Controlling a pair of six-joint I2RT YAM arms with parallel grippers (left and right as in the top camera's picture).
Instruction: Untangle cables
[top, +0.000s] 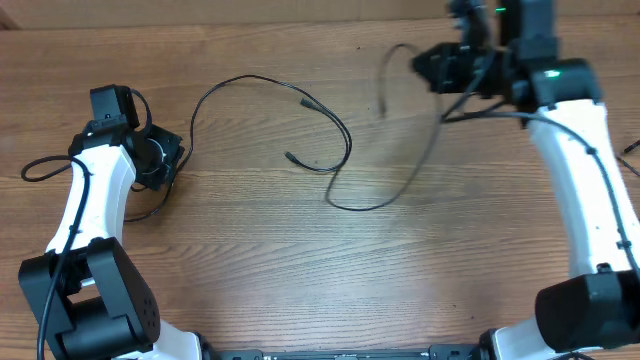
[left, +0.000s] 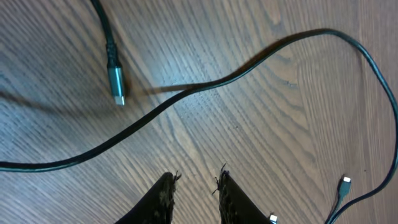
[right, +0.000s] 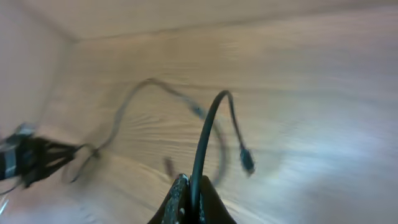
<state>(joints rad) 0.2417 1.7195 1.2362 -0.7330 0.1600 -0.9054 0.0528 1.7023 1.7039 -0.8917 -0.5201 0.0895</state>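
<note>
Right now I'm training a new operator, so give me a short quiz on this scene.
1. True or false: the right gripper is shut on a cable.
2. What sits between the fingers of the left gripper? A) a cable B) a plug C) nothing
3. Fill in: in the left wrist view, the plug at upper left has a ____ sleeve.
Key: 1 true; 2 C; 3 teal.
</note>
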